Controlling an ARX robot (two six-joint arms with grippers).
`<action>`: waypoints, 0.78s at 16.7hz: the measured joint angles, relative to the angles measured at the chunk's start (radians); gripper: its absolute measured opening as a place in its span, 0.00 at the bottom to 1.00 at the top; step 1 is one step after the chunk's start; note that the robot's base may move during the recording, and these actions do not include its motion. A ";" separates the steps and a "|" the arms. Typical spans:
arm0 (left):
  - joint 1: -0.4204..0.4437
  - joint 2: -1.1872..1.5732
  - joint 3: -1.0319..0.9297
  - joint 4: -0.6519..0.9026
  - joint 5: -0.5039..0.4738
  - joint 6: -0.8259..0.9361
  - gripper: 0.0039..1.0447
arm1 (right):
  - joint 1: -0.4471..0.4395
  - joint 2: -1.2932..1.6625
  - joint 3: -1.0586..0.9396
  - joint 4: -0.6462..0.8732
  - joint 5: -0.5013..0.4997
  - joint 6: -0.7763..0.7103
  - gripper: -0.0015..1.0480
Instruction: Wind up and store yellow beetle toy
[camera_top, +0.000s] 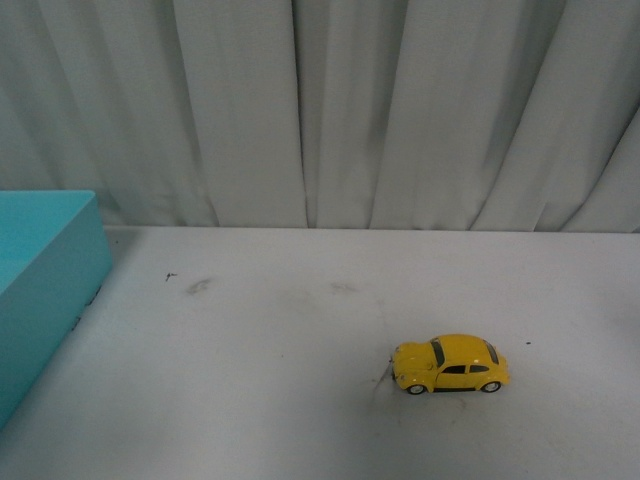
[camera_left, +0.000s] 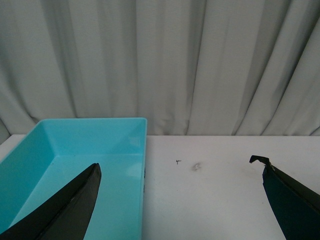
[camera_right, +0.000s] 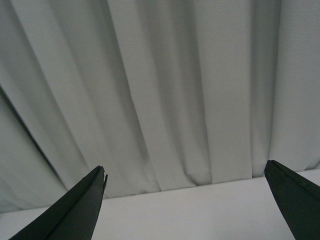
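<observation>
White surface (camera_top: 300, 420) carries the yellow beetle toy (camera_top: 451, 364) on its wheels toward the near right corner, well apart from the turquoise bin (camera_top: 45, 270) at the left edge. The left tool (camera_left: 176, 164) and right tool (camera_right: 185, 166) gape wide, empty.

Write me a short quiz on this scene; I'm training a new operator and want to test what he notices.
1. True or false: the yellow beetle toy already lies in the turquoise bin.
2. The toy stands on: A its wheels, B its roof, C its side.
3. Fill in: the left tool and the right tool are both ____.
Key: 1 false; 2 A; 3 open.
</observation>
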 joint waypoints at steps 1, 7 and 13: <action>0.000 0.000 0.000 0.000 0.000 0.000 0.94 | 0.103 0.433 0.291 0.023 0.045 -0.080 0.94; 0.000 0.000 0.000 0.000 0.000 0.000 0.94 | 0.296 0.840 0.675 -0.500 -0.424 -0.739 0.94; 0.000 0.000 0.000 0.000 0.000 0.000 0.94 | 0.302 1.053 0.885 -1.095 -0.514 -1.504 0.94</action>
